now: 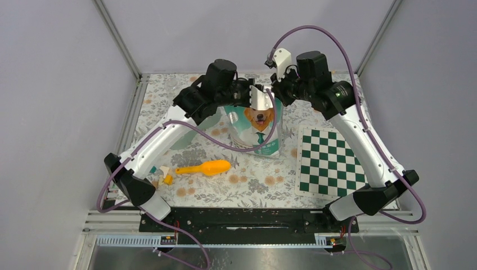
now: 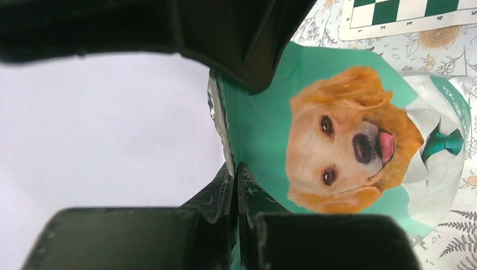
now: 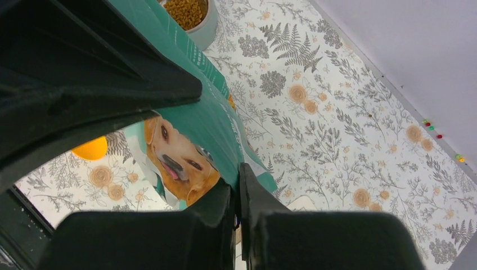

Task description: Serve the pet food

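Observation:
A teal pet food bag (image 1: 260,128) with a dog's picture stands at the table's middle. My left gripper (image 1: 248,93) and right gripper (image 1: 279,89) are both at its top, facing each other. In the left wrist view my left gripper (image 2: 237,171) is shut on the bag's (image 2: 261,118) top edge. In the right wrist view my right gripper (image 3: 237,179) is shut on the bag's (image 3: 209,115) edge. Brown pet food (image 3: 184,11) lies in a grey bowl (image 3: 208,29) to the left of the bag. From above the bowl (image 1: 210,121) is mostly hidden under my left arm.
An orange scoop (image 1: 205,167) lies on the floral cloth in front of the bag, with small coloured blocks (image 1: 163,175) at its left end. A green-and-white chessboard (image 1: 329,160) lies at the right. Metal frame posts stand at the back corners.

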You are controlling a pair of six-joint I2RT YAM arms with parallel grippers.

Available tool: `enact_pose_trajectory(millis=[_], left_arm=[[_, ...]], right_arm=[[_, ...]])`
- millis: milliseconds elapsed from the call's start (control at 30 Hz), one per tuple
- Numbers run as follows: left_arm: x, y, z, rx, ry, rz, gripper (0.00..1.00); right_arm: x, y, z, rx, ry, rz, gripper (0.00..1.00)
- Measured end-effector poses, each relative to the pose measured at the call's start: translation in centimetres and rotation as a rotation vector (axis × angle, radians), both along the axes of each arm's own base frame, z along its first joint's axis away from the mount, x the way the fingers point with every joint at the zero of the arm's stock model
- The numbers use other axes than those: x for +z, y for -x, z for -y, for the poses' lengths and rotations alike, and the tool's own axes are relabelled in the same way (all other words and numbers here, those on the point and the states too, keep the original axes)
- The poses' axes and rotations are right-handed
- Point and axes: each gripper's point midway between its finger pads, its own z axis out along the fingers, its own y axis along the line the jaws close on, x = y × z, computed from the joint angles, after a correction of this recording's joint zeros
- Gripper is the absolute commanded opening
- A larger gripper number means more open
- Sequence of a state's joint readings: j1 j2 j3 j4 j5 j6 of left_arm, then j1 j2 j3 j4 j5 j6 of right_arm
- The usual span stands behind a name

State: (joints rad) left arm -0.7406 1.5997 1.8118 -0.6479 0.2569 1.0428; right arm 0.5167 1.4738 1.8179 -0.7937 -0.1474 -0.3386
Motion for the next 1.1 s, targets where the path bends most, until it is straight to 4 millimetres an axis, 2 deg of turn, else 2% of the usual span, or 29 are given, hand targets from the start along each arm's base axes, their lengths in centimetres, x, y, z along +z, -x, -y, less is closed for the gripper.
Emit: enact_pose_trajectory(millis=[267,600,933,1000,1100], left_arm=[[-0.2,-1.2,-2.6,0.054,-0.001,-0.007,0.00],[-0.6,-2.5,-5.2,0.111,-0.020,-0.023,0.00],[-1.2,-3.8,-10.7,0.225,-0.054,-0.041,0.00],[-1.2,-4.2,-12.4,0.273,-0.073,-0.039,0.00],[-1.9,-5.6,-20.0,0.517,-0.170,-0.040,0.00]], right_arm=[[0.1,-1.1,-0.5,-0.011,-0.024,0.037,0.00],[-0.2,-1.7,0.5,-0.091,-0.024,0.060,0.00],[-0.5,-1.0,1.3,-0.118,-0.031,0.062,0.00],[-0.6,-0.7,1.5,-0.115,-0.026,0.063,0.00],[-1.2,0.1,3.9,-0.143,0.011,0.056,0.00]])
